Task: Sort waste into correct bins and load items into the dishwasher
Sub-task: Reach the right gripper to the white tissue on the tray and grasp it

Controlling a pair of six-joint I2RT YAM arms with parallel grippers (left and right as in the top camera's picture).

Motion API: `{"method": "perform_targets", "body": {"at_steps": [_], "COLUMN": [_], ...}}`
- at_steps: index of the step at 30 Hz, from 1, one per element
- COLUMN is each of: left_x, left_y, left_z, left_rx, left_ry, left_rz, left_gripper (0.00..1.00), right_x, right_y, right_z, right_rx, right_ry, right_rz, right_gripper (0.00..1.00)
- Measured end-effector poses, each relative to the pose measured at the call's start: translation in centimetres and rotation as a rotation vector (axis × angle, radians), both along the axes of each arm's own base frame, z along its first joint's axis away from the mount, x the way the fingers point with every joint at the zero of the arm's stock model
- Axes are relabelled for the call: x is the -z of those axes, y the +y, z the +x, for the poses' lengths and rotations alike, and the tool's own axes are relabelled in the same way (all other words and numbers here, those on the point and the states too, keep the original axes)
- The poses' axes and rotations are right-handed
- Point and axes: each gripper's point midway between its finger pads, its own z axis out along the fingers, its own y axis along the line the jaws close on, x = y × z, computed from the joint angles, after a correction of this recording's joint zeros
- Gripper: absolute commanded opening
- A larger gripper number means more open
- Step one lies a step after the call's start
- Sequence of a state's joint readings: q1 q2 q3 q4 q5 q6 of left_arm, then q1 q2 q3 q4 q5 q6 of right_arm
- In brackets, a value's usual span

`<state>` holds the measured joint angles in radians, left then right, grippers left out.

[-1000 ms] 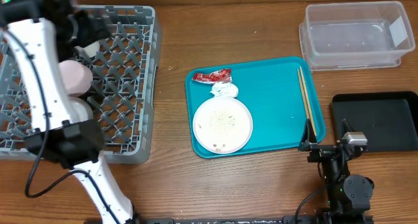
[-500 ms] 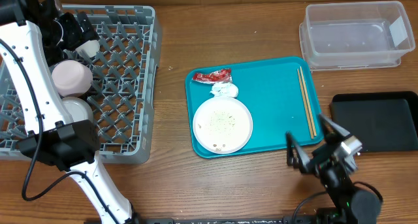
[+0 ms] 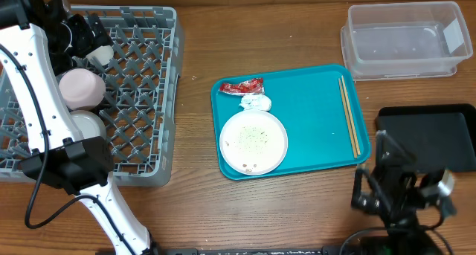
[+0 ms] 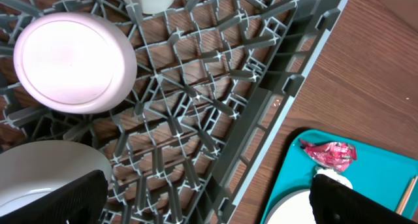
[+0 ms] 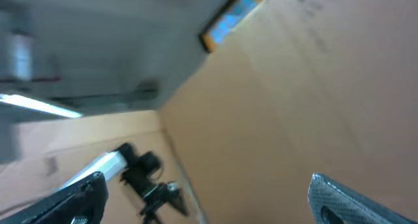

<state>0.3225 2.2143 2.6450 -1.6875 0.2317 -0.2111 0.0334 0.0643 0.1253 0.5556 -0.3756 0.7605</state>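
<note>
Motion | right pincer (image 3: 375, 175) swung off teal tray (image 3: 312, 114) | seemingly upturned, agape

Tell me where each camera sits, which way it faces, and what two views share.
Overhead: fixed above the table, looking straight down at dish rack, teal tray, clear tub, black tray; left arm and right arm show.
Left wrist: above the rack, facing down at an upturned pale bowl and red wrapper; open left pincer tips in bottom corners.
Right wrist: tilted up off the table at a blurred room; open right pincer tips and a white-and-black robot arm.
Shared: overhead and left wrist both show rack, bowl, wrapper, tray.
</note>
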Motion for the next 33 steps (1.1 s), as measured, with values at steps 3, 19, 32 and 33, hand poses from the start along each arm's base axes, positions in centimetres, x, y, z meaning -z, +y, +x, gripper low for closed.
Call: {"method": "perform_targets", "body": {"at_steps": [3, 19, 32, 33], "left_x": [0.0, 0.0, 0.0, 0.0], "left_y": [0.0, 0.0, 0.0, 0.0], "left_z": [0.0, 0.0, 0.0, 0.0], "left_rx": [0.0, 0.0, 0.0, 0.0], "left_ry": [-0.001, 0.001, 0.001, 0.001], "left_rz": [0.0, 0.0, 0.0, 0.0], "left_gripper": [1.0, 1.0, 1.0, 1.0], "right_x": [-2.2, 4.3, 21.3, 22.5], "right_y": [0.7, 11.3, 16.7, 16.5], "right_z": [2.1, 21.8, 25.0, 25.1], "right_rx": [0.014, -0.373, -0.473, -0.462], "right_ry": [0.123, 0.996, 1.345, 1.382], "right_rz": [-0.099, -0.681, -0.775, -0.773], "right_gripper": [1.0, 1.0, 0.84, 0.84]}}
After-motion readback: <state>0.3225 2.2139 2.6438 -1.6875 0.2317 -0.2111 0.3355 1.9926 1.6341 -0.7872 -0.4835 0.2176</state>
